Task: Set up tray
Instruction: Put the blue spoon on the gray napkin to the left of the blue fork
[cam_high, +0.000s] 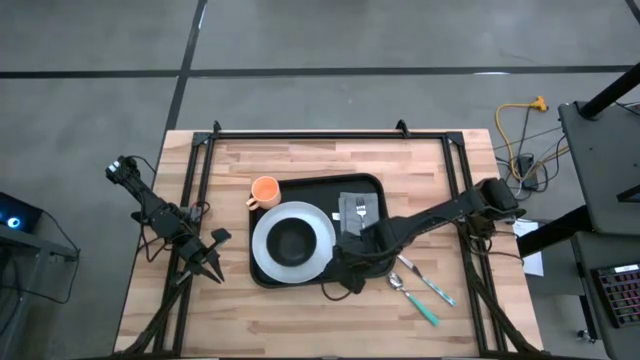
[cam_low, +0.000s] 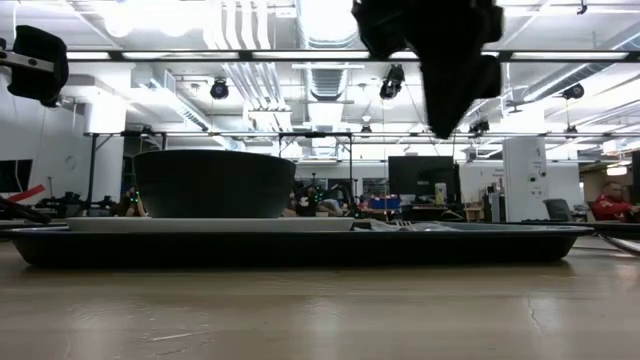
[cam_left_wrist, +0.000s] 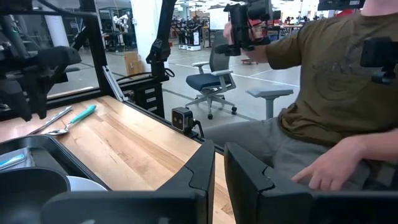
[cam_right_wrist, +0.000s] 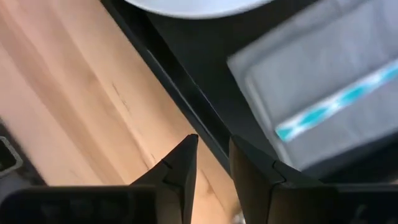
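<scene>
Now, tray: the tray lies mid-table on the table, long axis running left to right, carrying a white plate with a dark bowl and a grey napkin with a fork on it.
Right gripper: the right gripper hangs over the tray's near right corner, raised off the surface in the low view; its fingers are drawn narrow with a slim gap, holding nothing.
Key relation: the tray rim runs just beyond the right fingertips, napkin and plate farther in over the tray.
Loose items: a spoon and a teal-handled utensil lie on the table just to the right of those fingers; an orange cup sits by the tray's far left corner.
Nearer arm: judged the right arm for the loose cutlery.
Left gripper: the left gripper waits well left of the tray, fingers narrow, empty.
Beyond: a seated person shows past the table.
</scene>
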